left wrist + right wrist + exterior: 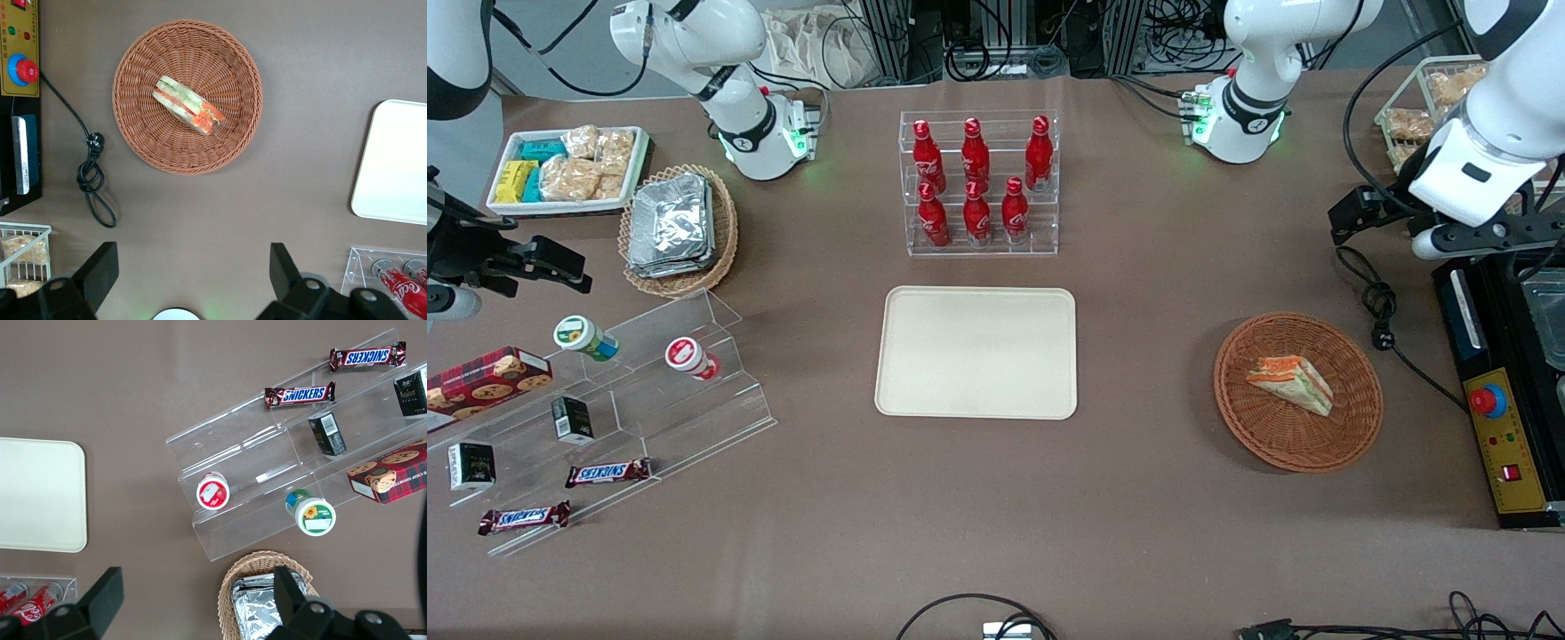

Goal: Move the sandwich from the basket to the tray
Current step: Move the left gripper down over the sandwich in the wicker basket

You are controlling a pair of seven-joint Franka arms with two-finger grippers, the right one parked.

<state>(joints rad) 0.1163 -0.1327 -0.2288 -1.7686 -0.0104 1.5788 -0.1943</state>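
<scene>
Sandwich (pixel 1291 383) sat in the basket (pixel 1352 436), beside the tray (pixel 976 352). Above the basket, the gripper (pixel 193 270) hung wide open, holding nothing.

A robotics lab: snack displays on a brown table (pixel 1138 498), cables, emergency-stop box (pixel 1503 436).

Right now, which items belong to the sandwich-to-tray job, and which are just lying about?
Job: sandwich in the basket; empty tray; open gripper, above the table, holding nothing.

Lying about: red bottles in their rack; foil packs; Snickers bars; cookie box; power cable.
</scene>
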